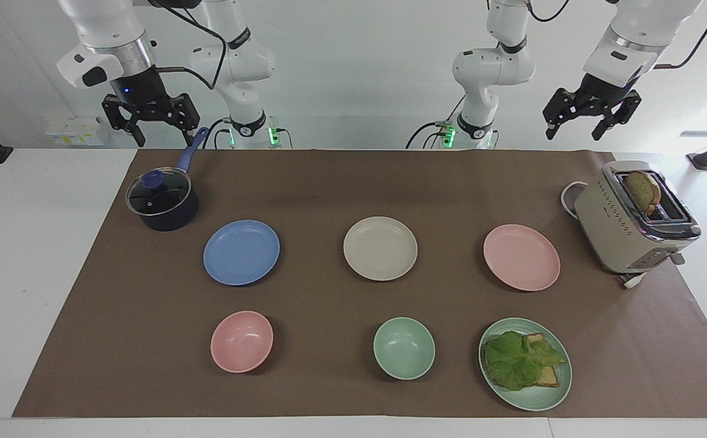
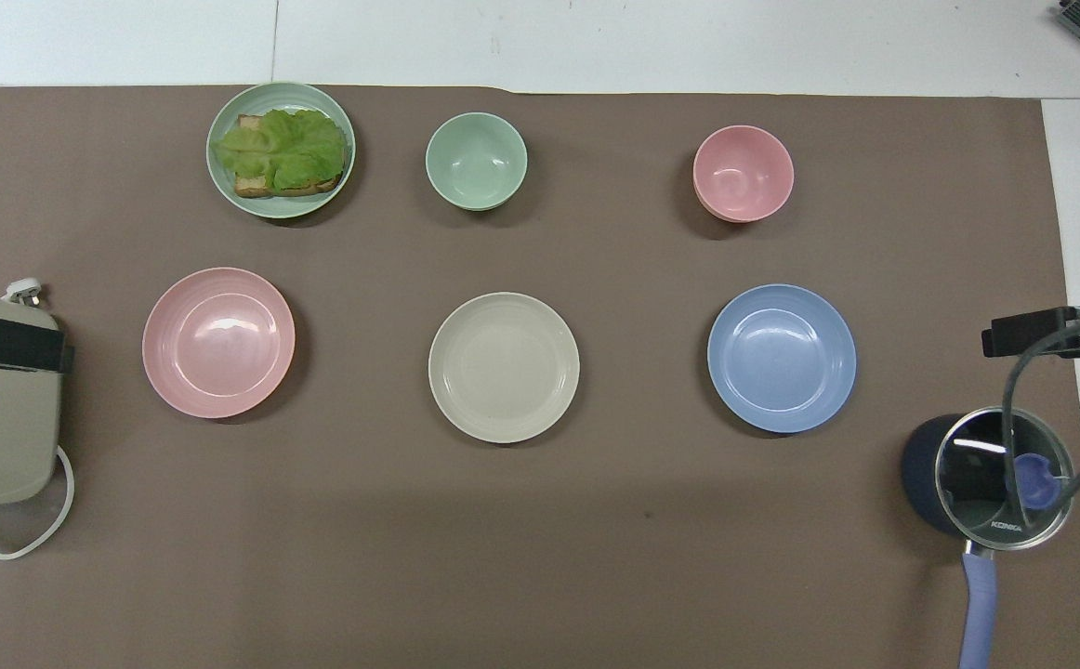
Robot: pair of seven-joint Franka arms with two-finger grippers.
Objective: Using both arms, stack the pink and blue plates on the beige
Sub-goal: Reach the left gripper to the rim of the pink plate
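Observation:
Three equal plates lie in a row on the brown mat. The beige plate (image 1: 380,248) (image 2: 504,367) is in the middle. The blue plate (image 1: 241,252) (image 2: 782,358) lies toward the right arm's end and the pink plate (image 1: 521,257) (image 2: 218,342) toward the left arm's end. Each plate is bare and apart from the others. My right gripper (image 1: 162,137) hangs open, high over the mat near the saucepan. My left gripper (image 1: 575,134) hangs open, high over the mat's edge near the toaster. Neither holds anything.
A dark saucepan (image 1: 162,201) with a glass lid stands beside the blue plate. A beige toaster (image 1: 630,222) with a bread slice stands beside the pink plate. Farther from the robots sit a pink bowl (image 1: 241,340), a green bowl (image 1: 404,348) and a green plate (image 1: 542,395) with toast and lettuce.

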